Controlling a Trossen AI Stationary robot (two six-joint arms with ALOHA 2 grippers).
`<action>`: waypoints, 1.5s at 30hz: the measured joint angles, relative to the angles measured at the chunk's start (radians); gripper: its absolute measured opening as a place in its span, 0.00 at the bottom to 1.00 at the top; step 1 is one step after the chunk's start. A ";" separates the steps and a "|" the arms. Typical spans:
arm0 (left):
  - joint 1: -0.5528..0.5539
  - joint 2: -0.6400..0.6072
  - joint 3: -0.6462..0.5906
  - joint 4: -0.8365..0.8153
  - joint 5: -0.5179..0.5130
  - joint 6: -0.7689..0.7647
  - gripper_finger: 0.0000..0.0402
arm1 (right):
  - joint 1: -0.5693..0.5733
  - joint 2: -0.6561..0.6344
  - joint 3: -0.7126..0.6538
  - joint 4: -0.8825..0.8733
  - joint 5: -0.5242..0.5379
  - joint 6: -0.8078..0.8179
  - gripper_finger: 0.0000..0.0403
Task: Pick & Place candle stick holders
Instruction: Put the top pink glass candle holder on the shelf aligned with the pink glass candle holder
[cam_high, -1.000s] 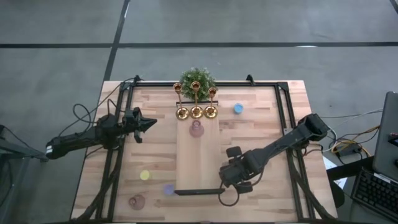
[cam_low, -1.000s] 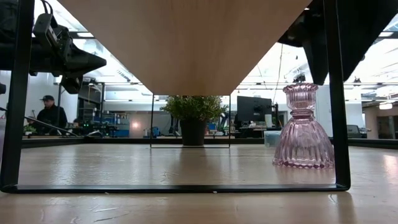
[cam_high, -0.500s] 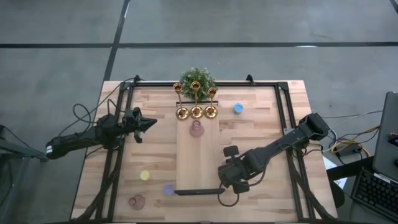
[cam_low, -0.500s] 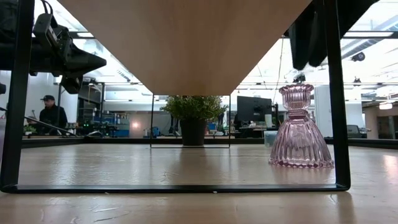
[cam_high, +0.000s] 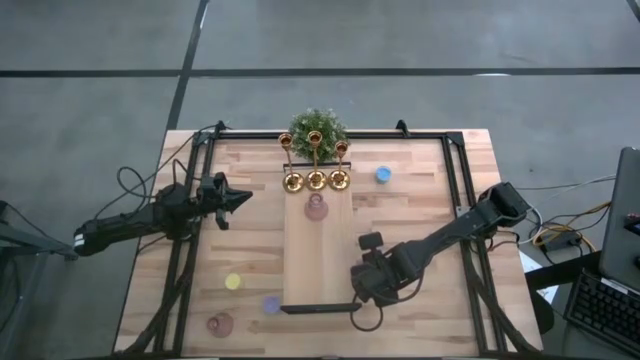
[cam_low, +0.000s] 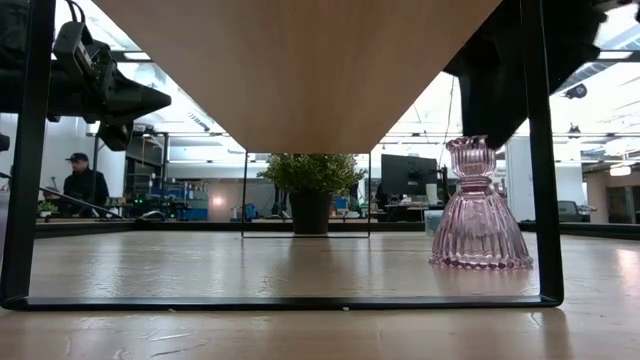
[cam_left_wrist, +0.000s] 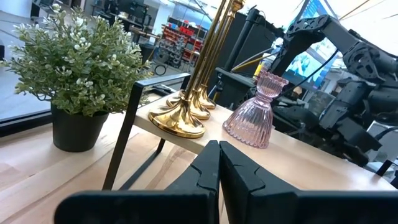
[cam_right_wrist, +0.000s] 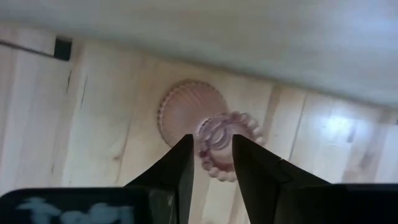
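A pink glass candle stick holder (cam_low: 481, 210) stands on the table beside the raised wooden board (cam_high: 320, 262). My right gripper (cam_right_wrist: 211, 140) comes down on its top, and hides it in the high view (cam_high: 368, 288). Three gold holders (cam_high: 316, 180) and another pink one (cam_high: 316, 207) stand on the board's far end. Blue (cam_high: 383, 174), yellow (cam_high: 233, 282), purple (cam_high: 271, 304) and pink (cam_high: 219, 323) holders rest on the table. My left gripper (cam_high: 243, 199) waits shut at the left, holding nothing. My right gripper is on the pink holder's top cup (cam_right_wrist: 217, 144), from above, slanting down. One finger (cam_right_wrist: 181, 163) stands at the rim's outer side. The other (cam_right_wrist: 249, 165) covers the rim's opposite half; inside or outside, I cannot tell. The base (cam_low: 481, 258) stays on the table.
The board's black metal frame (cam_low: 533, 200) stands close by the pink holder, its bottom bar (cam_low: 280, 301) along the near edge. A bushy green plant (cam_high: 317, 128) sits behind the gold holders. A person (cam_low: 80, 185) sits in the room beyond the table.
My right gripper has tipped and shifted slightly toward the table's left. The pink holder under it has slid a little toward the table's left, its base on the wood, and its top now leans slightly.
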 joint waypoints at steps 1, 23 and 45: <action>0.000 0.000 0.000 0.000 0.000 0.000 0.02 | 0.000 0.000 -0.007 0.005 -0.005 0.000 0.27; 0.000 0.000 0.000 0.000 0.000 0.000 0.02 | -0.005 -0.002 -0.004 -0.097 -0.099 0.089 0.05; 0.000 0.000 0.000 0.000 0.000 0.000 0.02 | -0.086 -0.138 0.318 -0.561 0.022 0.109 0.05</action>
